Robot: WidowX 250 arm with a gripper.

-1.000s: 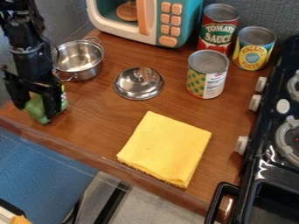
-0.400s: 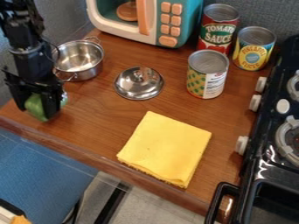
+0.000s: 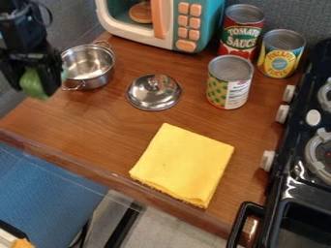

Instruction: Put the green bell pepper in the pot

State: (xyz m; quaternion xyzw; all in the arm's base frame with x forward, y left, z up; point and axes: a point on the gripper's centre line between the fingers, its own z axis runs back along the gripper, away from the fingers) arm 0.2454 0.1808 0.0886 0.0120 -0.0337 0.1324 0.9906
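At the upper left, my black gripper (image 3: 34,88) hangs above the counter, shut on the green bell pepper (image 3: 32,84), which is held off the surface between its two fingers. Just right of the gripper stands the silver pot (image 3: 88,81), uncovered and empty, with one handle at its back and one at its front. The pepper is beside the pot in the view, left of its rim and not over its opening. Part of the pepper is hidden by the fingers.
A silver lid (image 3: 154,92) lies right of the pot. A folded yellow cloth (image 3: 183,163) rests near the front edge. Three cans, among them a pineapple-patterned one (image 3: 229,82), stand at the back right. A toy microwave (image 3: 174,22) is behind, and a black stove (image 3: 304,160) lines the right.
The gripper has risen from low over the counter's left part with the pepper in its hold, moving up in the view. Pot, lid, cloth and cans have stayed put.
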